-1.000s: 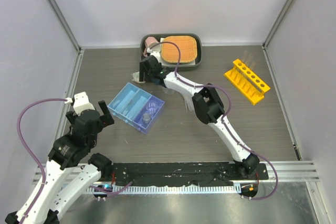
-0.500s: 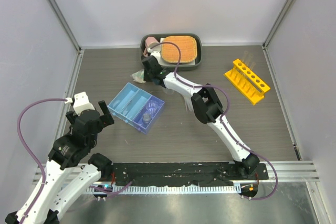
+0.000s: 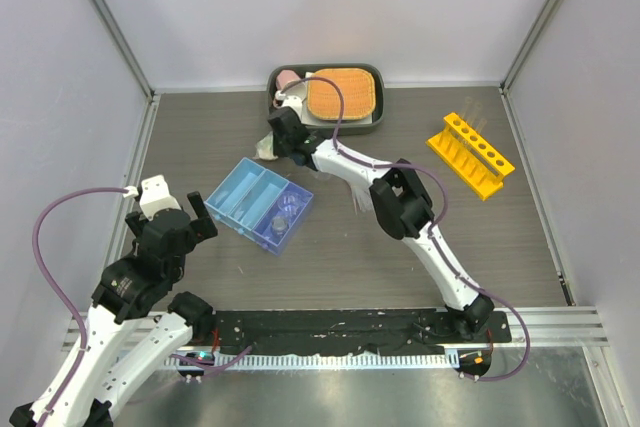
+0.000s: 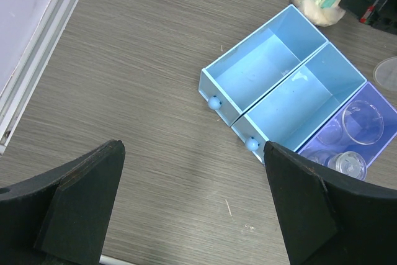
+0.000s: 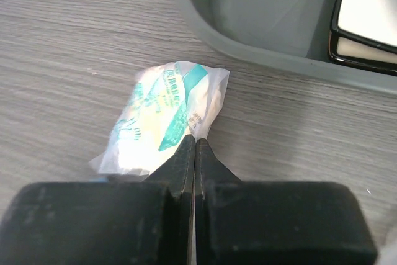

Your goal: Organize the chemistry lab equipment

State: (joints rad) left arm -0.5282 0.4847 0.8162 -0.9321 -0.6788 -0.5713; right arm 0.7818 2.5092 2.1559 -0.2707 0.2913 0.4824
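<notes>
My right gripper (image 5: 195, 142) is shut, its tips pinching the edge of a clear plastic packet (image 5: 162, 118) with green print that is held just off the table beside the grey tray. From above, that gripper (image 3: 279, 140) and the packet (image 3: 267, 148) sit just beyond the blue three-compartment tray (image 3: 243, 194). Small clear beakers (image 4: 361, 122) stand in the tray's purple end compartment; its other two compartments (image 4: 268, 60) hold nothing. My left gripper (image 4: 192, 148) hangs open above bare table, short of the tray (image 4: 291, 85). The yellow tube rack (image 3: 470, 155) stands at the right.
A dark grey tray (image 3: 372, 119) with an orange woven mat (image 3: 342, 93) and a pink mug (image 3: 287, 77) sits at the back. Its rim (image 5: 248, 51) is close above the packet. A clear round rim (image 4: 387, 71) shows by the blue tray. Walls enclose three sides.
My right gripper has closed onto the packet's edge and shifted slightly toward the left. The left arm has not moved.
</notes>
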